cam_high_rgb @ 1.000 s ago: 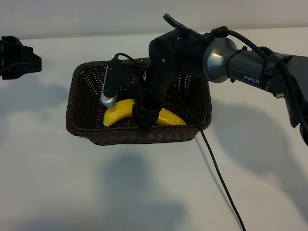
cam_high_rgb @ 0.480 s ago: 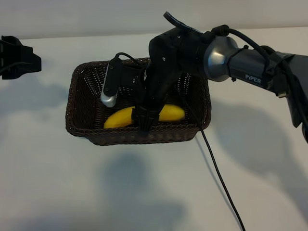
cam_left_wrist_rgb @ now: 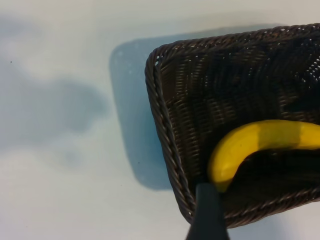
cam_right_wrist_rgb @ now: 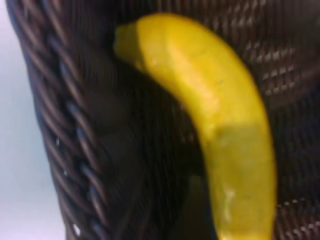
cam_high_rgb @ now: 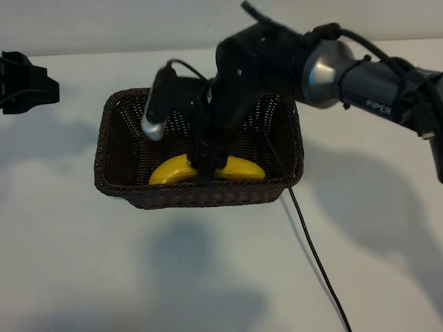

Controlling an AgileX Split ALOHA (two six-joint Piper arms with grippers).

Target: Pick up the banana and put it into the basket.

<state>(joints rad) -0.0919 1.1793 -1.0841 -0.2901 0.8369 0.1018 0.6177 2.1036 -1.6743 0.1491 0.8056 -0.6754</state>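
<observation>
One banana lies on the floor of one basket, along its near wall. The right gripper hangs just above the banana, fingers apart, holding nothing. The left gripper sits parked well off to the side, fingers apart and empty.

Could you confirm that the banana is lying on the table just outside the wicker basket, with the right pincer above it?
Not quite: the banana lies inside the wicker basket, on its floor near the front wall, as the exterior view shows. The right pincer is indeed above it.
</observation>
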